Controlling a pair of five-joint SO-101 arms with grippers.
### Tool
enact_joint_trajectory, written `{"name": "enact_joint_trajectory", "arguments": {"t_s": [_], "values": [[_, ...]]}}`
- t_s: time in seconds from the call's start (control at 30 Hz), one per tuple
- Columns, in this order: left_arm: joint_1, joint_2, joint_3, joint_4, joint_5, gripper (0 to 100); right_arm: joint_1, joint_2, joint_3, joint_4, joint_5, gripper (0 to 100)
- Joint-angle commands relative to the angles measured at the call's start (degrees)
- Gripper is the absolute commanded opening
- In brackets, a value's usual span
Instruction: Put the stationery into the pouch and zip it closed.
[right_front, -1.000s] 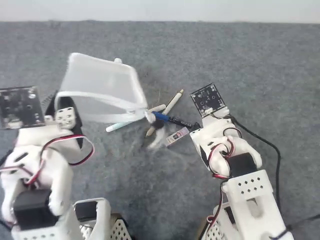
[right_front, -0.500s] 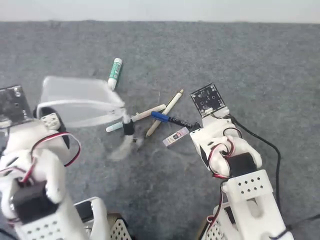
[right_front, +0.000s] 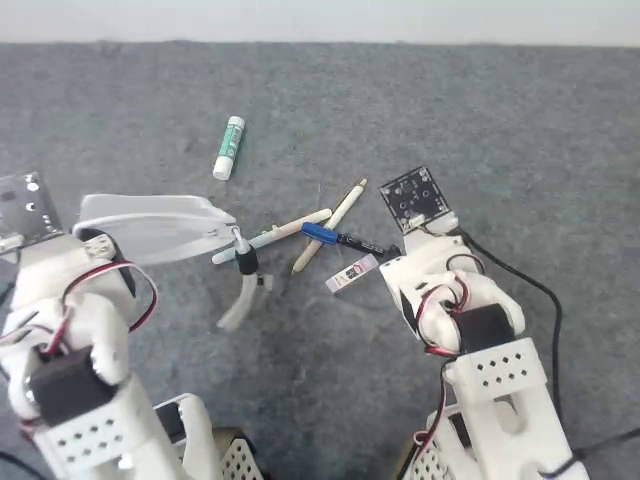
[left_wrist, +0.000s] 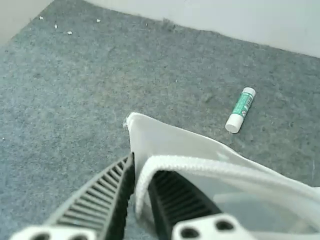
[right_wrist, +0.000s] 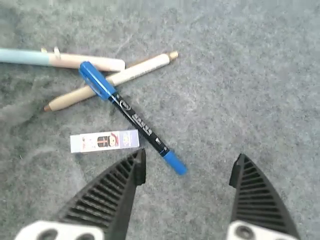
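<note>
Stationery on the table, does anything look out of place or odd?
The glue stick lies alone, well away from the crossed pens and the eraser. The pouch is not lying flat: the left gripper holds it pinched by its rim.

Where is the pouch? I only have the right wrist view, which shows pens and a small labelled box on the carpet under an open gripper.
Observer: The pouch is off the carpet to the left of the pens in the high view. The left gripper is shut on its white zip edge.
Operator: Is there any stationery I'm not seeing?
Observer: Yes. A green-and-white glue stick lies alone on the carpet beyond the pouch, well apart from the pens.
</note>
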Motion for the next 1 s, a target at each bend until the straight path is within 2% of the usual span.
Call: {"name": "enact_joint_trajectory", "arguments": {"t_s": [0.0, 0.27, 0.37, 0.67, 0.97], "values": [[-0.4, 7.4, -1.4, -2.3, -0.2, 1, 0.2, 5.8, -7.8, 0.9, 1.1, 26.3], [-4.6, 12.3, -3.0, -1.9, -0.2, 1, -5.4, 23.3, -24.5, 7.0, 1.3, 26.3], [-5.7, 12.2, -2.8, -1.9, -0.2, 1, -7.4, 29.2, -28.1, 7.1, 4.6, 26.3], [-6.1, 12.3, -1.4, -2.2, -0.2, 1, -8.2, 48.4, -40.3, 7.1, 8.4, 26.3], [-6.1, 12.2, -1.4, -1.9, -0.1, 1, -12.5, 62.2, -51.4, 7.2, 10.6, 26.3]]}}
